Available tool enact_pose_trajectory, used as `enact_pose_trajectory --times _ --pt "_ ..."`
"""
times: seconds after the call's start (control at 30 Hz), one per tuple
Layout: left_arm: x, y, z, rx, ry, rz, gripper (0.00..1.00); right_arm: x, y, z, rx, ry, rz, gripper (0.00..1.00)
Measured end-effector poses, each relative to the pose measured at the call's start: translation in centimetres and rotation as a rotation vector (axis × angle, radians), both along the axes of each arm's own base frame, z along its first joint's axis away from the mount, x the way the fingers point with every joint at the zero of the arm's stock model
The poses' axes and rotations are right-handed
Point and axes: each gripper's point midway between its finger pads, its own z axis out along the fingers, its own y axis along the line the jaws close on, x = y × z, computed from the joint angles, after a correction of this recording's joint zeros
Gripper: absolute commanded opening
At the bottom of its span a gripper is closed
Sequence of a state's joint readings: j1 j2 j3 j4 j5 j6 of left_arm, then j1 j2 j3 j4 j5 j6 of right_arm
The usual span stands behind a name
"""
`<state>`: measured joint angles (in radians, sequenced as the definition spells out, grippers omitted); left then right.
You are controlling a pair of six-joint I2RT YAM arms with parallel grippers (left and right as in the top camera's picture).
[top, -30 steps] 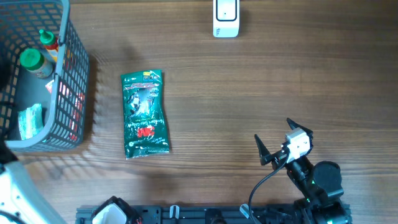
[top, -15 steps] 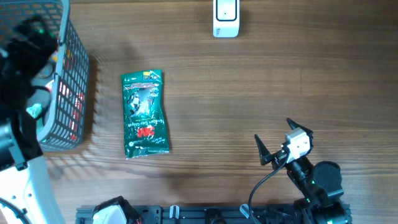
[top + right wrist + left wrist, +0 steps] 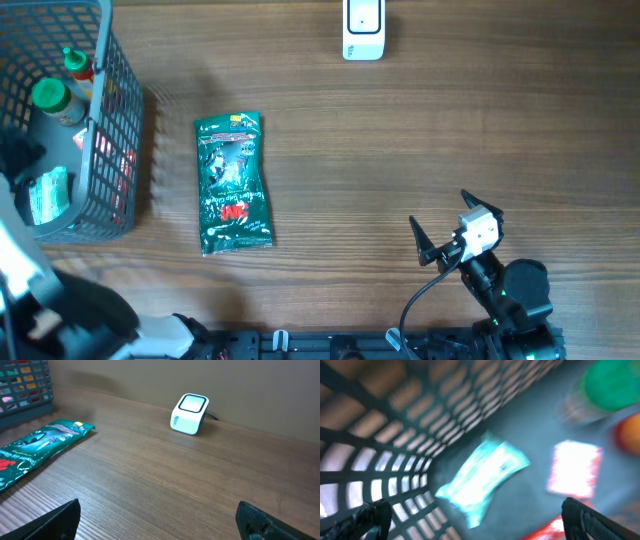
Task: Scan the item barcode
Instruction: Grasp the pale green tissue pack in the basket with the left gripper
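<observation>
A green snack packet (image 3: 234,183) lies flat on the wooden table, left of centre; it also shows in the right wrist view (image 3: 40,447). The white barcode scanner (image 3: 363,28) stands at the far edge (image 3: 190,413). My right gripper (image 3: 440,212) is open and empty near the front right, low over bare wood (image 3: 159,520). My left gripper (image 3: 480,519) is open and empty. It looks down into the basket at a cyan packet (image 3: 482,477), in a picture blurred by motion. In the overhead view the left arm is a blur at the lower left.
A grey wire basket (image 3: 110,150) stands at the left edge. It holds a green-capped bottle (image 3: 50,97), a green-capped red bottle (image 3: 78,66), the cyan packet (image 3: 46,195) and a white and red packet (image 3: 572,469).
Half a second ago the left arm was over the basket; now it is a blur at the lower left. The packet, the scanner and the right arm have not moved.
</observation>
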<state>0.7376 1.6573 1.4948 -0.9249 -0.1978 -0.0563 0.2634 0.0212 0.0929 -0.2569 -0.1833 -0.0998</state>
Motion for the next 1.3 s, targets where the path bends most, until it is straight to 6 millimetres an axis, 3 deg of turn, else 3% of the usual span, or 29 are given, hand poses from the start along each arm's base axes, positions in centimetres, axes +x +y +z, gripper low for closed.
enact_pose_trajectory --times 0.1,0.3,0.43,0.77,0.9,1.07,1.17,1.3 --pt "-1.0 1.6 -4.1 -0.052 0.109 -0.021 1.0 0.0 0.0 0.0 0.0 0.0 0.0 1.0" --pt "-0.9 1.6 -8.6 -0.135 0.224 -0.189 1.0 0.0 0.0 0.0 0.0 0.0 0.0 1.0" --pt "0.3 0.8 -10.8 -0.191 0.228 -0.31 1.0 0.0 0.0 0.0 0.0 0.0 0.0 1.0" --pt "1.6 -0.1 -14.3 -0.28 0.201 -0.386 0.98 0.0 0.0 0.0 0.0 0.0 0.0 1.0" --pt "2.1 -1.0 -15.2 -0.333 0.172 -0.407 0.59 0.0 0.0 0.0 0.0 0.0 0.0 1.0" --pt "2.3 -1.8 -15.2 -0.368 0.15 -0.429 0.29 0.0 0.0 0.0 0.0 0.0 0.0 1.0" --pt "2.3 -2.2 -15.2 -0.388 0.14 -0.436 0.2 0.0 0.0 0.0 0.0 0.0 0.0 1.0" --pt "2.3 -2.4 -14.9 -0.399 0.139 -0.439 0.2 0.0 0.0 0.0 0.0 0.0 0.0 1.0"
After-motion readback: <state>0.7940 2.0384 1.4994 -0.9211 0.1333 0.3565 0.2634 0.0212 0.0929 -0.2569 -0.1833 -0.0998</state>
